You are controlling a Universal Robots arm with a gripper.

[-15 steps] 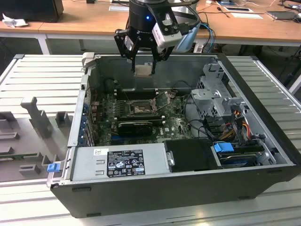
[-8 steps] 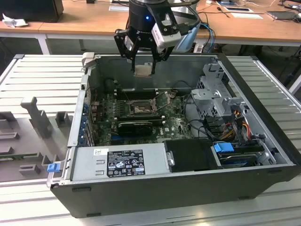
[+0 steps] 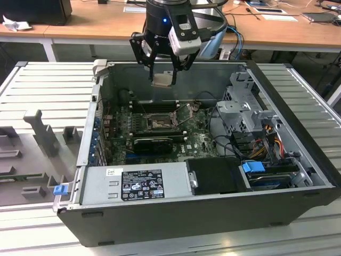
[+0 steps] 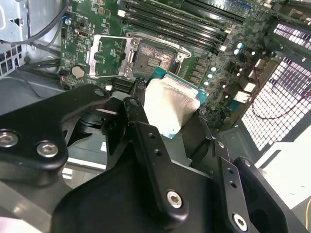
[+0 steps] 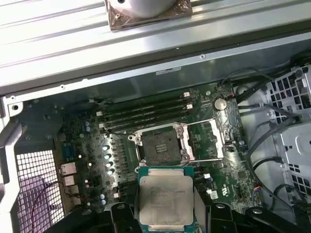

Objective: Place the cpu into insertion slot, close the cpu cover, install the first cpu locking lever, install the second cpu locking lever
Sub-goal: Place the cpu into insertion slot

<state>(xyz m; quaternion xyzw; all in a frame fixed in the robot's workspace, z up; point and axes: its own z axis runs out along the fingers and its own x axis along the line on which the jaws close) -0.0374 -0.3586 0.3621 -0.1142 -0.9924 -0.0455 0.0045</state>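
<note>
Well, this is how things stand for you now:
- The cpu (image 5: 166, 199) is a flat square. It has a silvery-grey lid with faint print, a paler rim, and a thin green edge around it.
- Your gripper (image 3: 163, 74) is clamped on the cpu by two opposite sides and holds it in the air above the open case (image 3: 186, 218).
- The slot (image 5: 159, 145) lies bare on the green board (image 5: 87, 145), well apart from the cpu, with its dull pin field exposed.
- The cover (image 5: 206, 141) is swung open to one side of the slot.
- In the second wrist view the black fingers (image 4: 146, 141) hide the cpu's nearer part, and glare washes out its top.
- Its underside is hidden from you in every view.
</note>
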